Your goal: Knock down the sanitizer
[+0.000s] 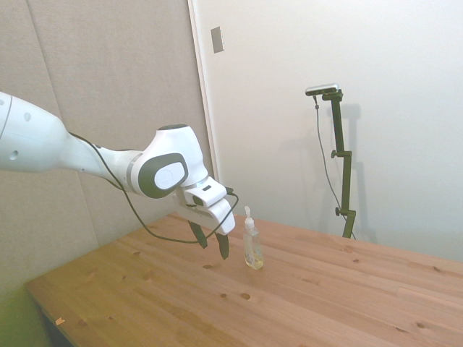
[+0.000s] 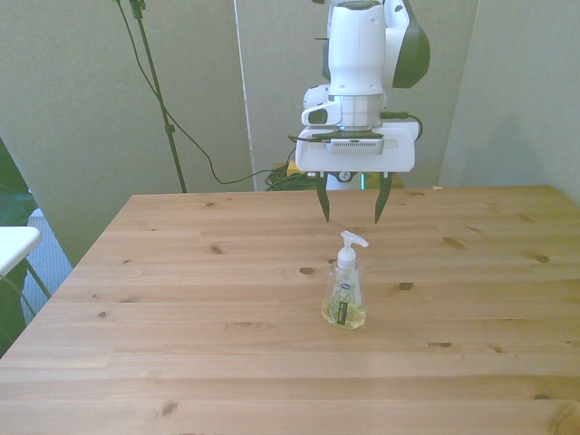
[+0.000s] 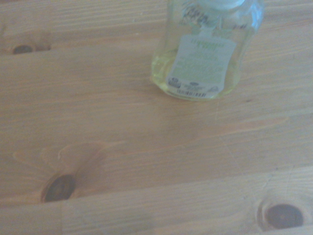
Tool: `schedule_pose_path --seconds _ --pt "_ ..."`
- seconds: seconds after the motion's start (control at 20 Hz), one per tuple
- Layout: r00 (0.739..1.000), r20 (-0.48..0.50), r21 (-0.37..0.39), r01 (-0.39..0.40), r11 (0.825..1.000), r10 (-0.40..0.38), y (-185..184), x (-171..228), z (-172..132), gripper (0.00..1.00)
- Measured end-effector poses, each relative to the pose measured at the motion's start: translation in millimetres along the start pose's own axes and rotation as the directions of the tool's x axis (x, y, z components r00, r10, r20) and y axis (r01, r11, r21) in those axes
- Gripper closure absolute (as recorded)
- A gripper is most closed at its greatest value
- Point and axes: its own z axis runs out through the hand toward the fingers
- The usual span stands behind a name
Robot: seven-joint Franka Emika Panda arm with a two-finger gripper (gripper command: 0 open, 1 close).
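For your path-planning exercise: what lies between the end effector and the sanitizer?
Nothing: in the side view only bare table separates the open end effector from the upright sanitizer.

One sanitizer [image 2: 345, 294] stands on one wooden worktop [image 2: 181, 308], with one white arm [image 1: 79, 155] carrying one end effector [image 2: 352, 207].
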Motion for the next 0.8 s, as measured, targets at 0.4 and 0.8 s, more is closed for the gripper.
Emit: schedule_pose_path --seconds 0.4,0.8 --pt "0.998 -0.016 0.018 -0.057 0.998 0.057 -21.3 19.4 20.0 1.00" --pt "0.993 -0.045 0.045 -0.106 0.993 0.108 -35.2 30.0 38.9 1.00"
